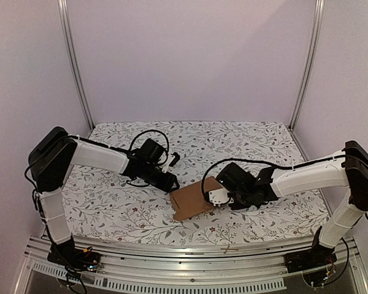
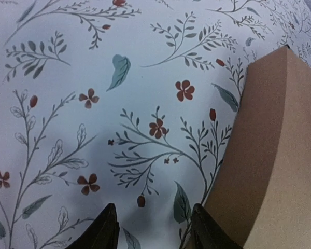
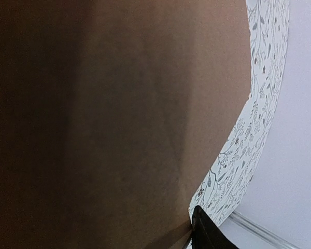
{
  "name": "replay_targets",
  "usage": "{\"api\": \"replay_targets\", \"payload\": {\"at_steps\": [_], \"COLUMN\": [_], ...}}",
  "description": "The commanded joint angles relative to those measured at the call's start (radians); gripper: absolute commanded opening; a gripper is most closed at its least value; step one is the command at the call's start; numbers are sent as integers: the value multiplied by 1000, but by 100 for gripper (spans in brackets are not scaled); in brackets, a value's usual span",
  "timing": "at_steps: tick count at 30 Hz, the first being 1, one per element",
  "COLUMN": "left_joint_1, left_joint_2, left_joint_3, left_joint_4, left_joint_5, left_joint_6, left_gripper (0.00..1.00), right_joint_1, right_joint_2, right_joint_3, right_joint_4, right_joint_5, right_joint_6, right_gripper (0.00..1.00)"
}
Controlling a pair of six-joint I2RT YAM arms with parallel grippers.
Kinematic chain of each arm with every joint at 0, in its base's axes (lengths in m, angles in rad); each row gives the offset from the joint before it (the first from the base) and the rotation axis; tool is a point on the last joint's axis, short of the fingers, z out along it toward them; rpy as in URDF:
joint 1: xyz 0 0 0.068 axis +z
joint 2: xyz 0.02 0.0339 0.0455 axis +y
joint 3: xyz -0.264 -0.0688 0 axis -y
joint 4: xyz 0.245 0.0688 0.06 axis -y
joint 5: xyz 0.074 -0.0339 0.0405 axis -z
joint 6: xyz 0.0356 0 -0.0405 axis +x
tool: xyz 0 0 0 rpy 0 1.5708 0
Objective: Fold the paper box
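Here's the box (image 1: pixel 190 203), plain brown cardboard, sitting on the floral cloth (image 1: pixel 251 142) near the front middle of the table, right between the two arms

Left gripper (image 1: pixel 172 182) is low at the box's far left corner. From its wrist camera the left gripper (image 2: pixel 158 231) is clearly parted, both dark fingers (image 2: pixel 106 232) showing at the bottom edge, with only flowered cloth (image 2: pixel 93 78) in the gap between them. Nothing held there. The box (image 2: pixel 272 155) rises just to the right of the right-hand finger, very close to it, and I can't say whether they touch. Two of the box's faces meet along a ridge here, the left one darker, the right one lighter

Over to the right gripper (image 1: pixel 216 196), down at the box's right edge, its white and black head overlapping the cardboard in the overhead view. Its wrist camera is almost filled by the box (image 3: pixel 119 114), brown and shadowed toward the left. Only one dark fingertip (image 3: pixel 203 232) pokes in at the bottom, right at the cardboard's edge, with a strip of cloth (image 3: pixel 249 129) and pale wall (image 3: pixel 300 155) beyond. Whether that gripper is wide, narrow or pinching the box, I cannot tell from here
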Motion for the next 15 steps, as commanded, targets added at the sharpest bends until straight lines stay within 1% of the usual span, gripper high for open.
{"api": "replay_targets", "payload": {"at_steps": [1,4,8,11,13,15], "left_joint_1": [-1,-20,-25,-29,-30,-31], "left_joint_2": [-118,-204,-297,-288,-234,-151], "left_joint_3": [-145,-225,-212,-139,-54,66], "left_joint_4": [60,73,52,64,58,18], "left_joint_5": [25,4,-50,-26,-11,-13], "left_joint_6": [-108,-130,-127,-124,-101,-69], "left_gripper": [47,47,48,49,49,49], "right_joint_1": [-157,-208,-240,-263,-263,-264], "right_joint_2": [-19,-53,-123,-183,-227,-276], "right_joint_3": [-33,-88,-142,-144,-150,-148], "right_joint_4": [22,17,-23,-91,-116,-144], "right_joint_5": [-93,-132,-172,-237,-261,-278], "right_joint_6": [-22,-73,-122,-112,-100,-87], "right_gripper": [46,54,58,61,64,66]}}
